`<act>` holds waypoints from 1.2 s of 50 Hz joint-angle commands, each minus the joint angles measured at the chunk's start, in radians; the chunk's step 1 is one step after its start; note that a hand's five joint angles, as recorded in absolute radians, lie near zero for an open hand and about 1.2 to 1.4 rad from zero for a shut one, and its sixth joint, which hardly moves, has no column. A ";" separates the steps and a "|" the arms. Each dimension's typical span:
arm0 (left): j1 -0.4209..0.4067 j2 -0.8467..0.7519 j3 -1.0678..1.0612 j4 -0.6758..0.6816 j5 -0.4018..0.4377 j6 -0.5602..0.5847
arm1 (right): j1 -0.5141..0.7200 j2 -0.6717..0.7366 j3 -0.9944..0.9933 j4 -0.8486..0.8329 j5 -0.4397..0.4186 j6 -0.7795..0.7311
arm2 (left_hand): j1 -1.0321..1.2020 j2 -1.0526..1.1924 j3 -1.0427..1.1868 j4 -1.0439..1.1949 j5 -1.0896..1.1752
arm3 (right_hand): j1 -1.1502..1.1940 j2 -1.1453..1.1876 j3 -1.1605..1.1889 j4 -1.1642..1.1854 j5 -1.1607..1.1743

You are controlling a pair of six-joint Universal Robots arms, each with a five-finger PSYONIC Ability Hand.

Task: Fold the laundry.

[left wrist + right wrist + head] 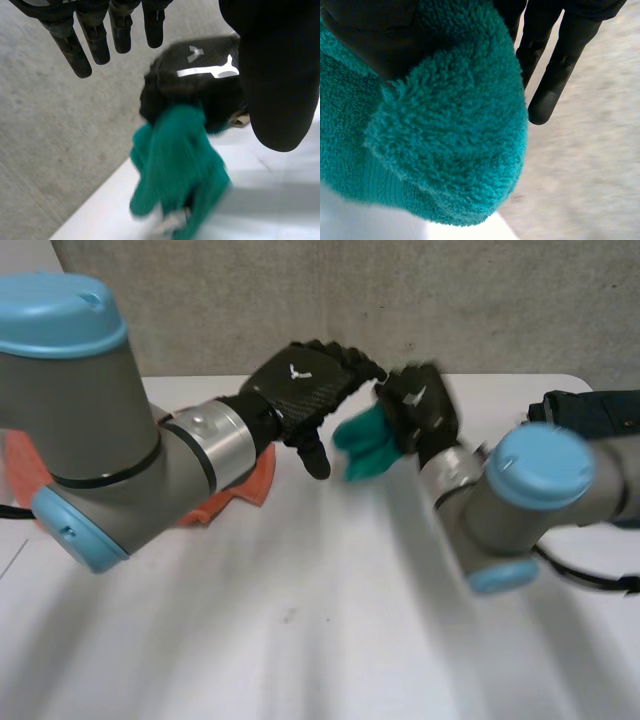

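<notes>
A fluffy teal cloth [362, 445] hangs bunched above the far middle of the white table [300, 620]. My right hand [420, 405] is shut on its upper part. In the right wrist view the thumb [365, 35] presses the teal cloth [445, 140] from one side, with the fingers [560, 60] behind it. My left hand [300, 390] hovers just left of the cloth, open, with nothing in it. In the left wrist view its straight fingers [95, 35] point toward the right hand [200, 75], from which the teal cloth [180, 165] dangles.
An orange cloth [250, 480] lies on the table at the left, partly under my left arm. A dark garment [600, 410] sits at the back right behind my right arm. A grey wall [400, 300] runs behind the table's far edge.
</notes>
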 commanded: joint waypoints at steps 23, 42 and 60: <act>-0.008 0.029 -0.047 0.020 -0.012 -0.009 | -0.843 0.293 -0.254 -0.245 -0.644 0.335 | 0.034 0.026 0.021 0.029 0.006 | 0.374 0.266 0.251 0.202 0.318; -0.024 0.026 -0.056 0.020 -0.013 -0.011 | -0.963 0.122 -0.132 -0.021 -0.685 0.329 | 0.034 0.026 0.021 0.029 0.006 | -0.848 -0.956 -0.971 -1.020 -0.904; -0.018 0.129 -0.043 0.028 -0.030 -0.017 | -0.828 -0.243 -0.252 0.483 -0.224 -0.100 | 0.031 0.023 0.018 0.027 0.003 | -0.848 -0.956 -0.971 -1.020 -0.904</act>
